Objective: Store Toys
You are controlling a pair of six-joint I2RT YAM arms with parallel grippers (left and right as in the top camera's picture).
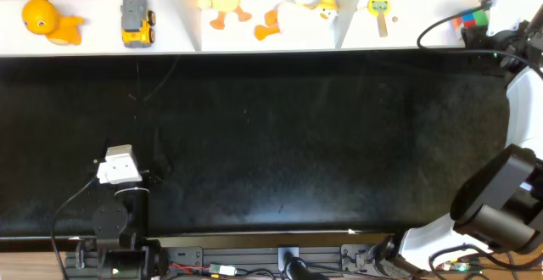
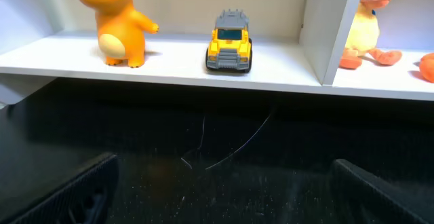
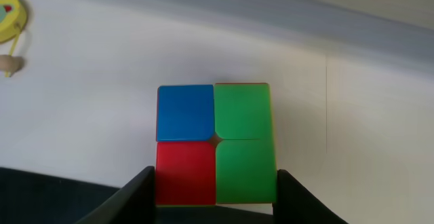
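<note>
- Nearest to us, the left gripper (image 1: 119,165) is raised well above the near-left part of the worktop (image 1: 297,144). Its arm is folded close to its base, and its fingers stand wide apart with nothing between them.
- The worktop is a matt black mat, faintly speckled, and we see a few thin pale scratches on it.
- Along the far edge runs a smooth white shelf (image 1: 93,41), split into compartments by upright dividers.
- In the left compartment we find a glossy, rounded orange figure (image 2: 112,20) standing upright. Beside it, not touching, is a boxy yellow-and-grey toy truck (image 2: 229,42).
- The middle compartment holds two soft toys: a yellow plush duck (image 1: 225,0) with orange feet and, near it, a white plush duck (image 1: 293,19) lying down.
- In the right compartment a small flat yellow disc toy (image 1: 379,8) lies well apart from the colour cube (image 3: 215,142), which is held in the right gripper. The cube is square-edged and shiny, with blue, green and red squares.
- The right arm reaches up the worktop's right side to the shelf. We see the right gripper (image 3: 215,173) with a finger against each side of the cube, closed on it.
</note>
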